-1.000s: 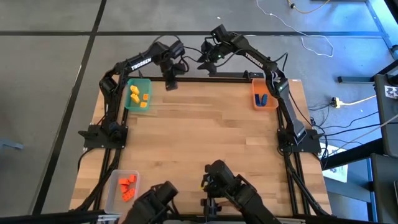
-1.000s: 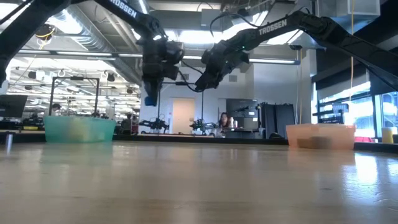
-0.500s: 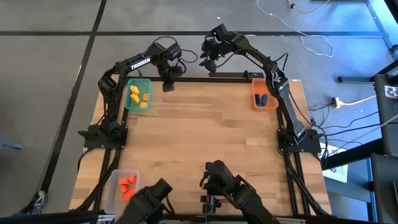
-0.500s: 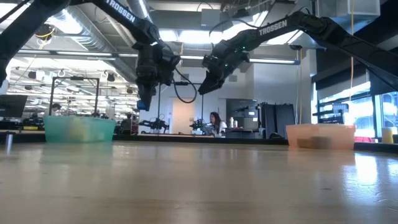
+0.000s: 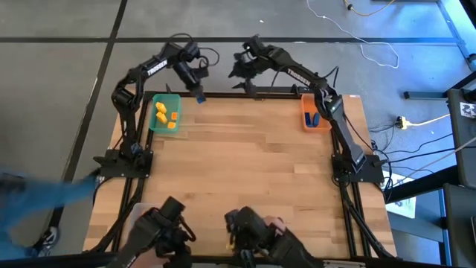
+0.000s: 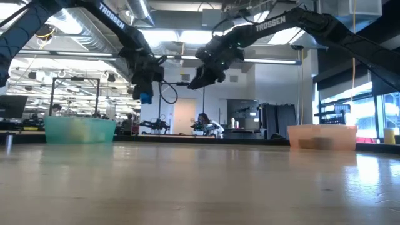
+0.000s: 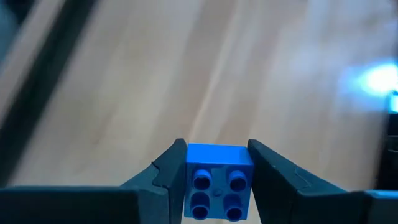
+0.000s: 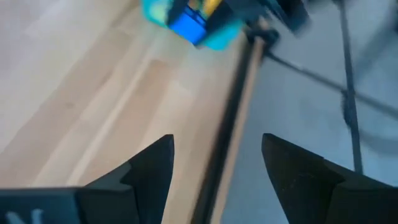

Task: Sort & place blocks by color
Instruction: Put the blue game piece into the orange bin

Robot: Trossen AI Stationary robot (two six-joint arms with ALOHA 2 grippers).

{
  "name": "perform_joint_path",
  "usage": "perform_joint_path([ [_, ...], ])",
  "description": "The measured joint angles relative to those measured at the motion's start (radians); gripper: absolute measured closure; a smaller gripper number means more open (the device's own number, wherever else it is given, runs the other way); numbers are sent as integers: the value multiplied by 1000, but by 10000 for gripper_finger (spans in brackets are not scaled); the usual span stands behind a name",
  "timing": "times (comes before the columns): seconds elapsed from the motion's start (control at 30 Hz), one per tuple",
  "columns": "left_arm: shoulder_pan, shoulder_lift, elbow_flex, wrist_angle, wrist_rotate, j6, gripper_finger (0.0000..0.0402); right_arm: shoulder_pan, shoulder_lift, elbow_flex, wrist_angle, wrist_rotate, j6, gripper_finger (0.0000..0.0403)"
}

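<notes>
The left gripper (image 5: 199, 95), at upper left of the high view, is clamped on a blue block (image 7: 218, 180) above the bench (image 5: 245, 171) edge. The orange bin (image 5: 315, 112) holding blue blocks lies far right, nearer the right gripper (image 5: 245, 78), whose fingers stand apart, empty.

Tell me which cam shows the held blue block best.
Left wrist view: the blue block fills the gap in the left gripper, studs visible. High view and low view show a speck; right wrist a blur.

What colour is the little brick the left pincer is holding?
Blue. The toy brick shows best in the left wrist view, clamped in the left pincer.
</notes>
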Motion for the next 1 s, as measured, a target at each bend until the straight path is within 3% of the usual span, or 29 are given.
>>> perform_joint_path([
  [0.13, -13, 0, 0, 0, 112, 18, 271, 51, 0, 0, 2, -18, -102, 159],
  [0.3, -40, 0, 0, -1, 210, 47, 271, 97, 0, 0, 48, -18, -109, 159],
  [0.63, -81, 0, 0, -4, 283, 64, 271, 179, 0, 0, 60, -18, -110, 159],
  [1.0, -114, 0, 0, -39, 284, 63, 271, 228, -1, 0, 56, -14, -108, 159],
])
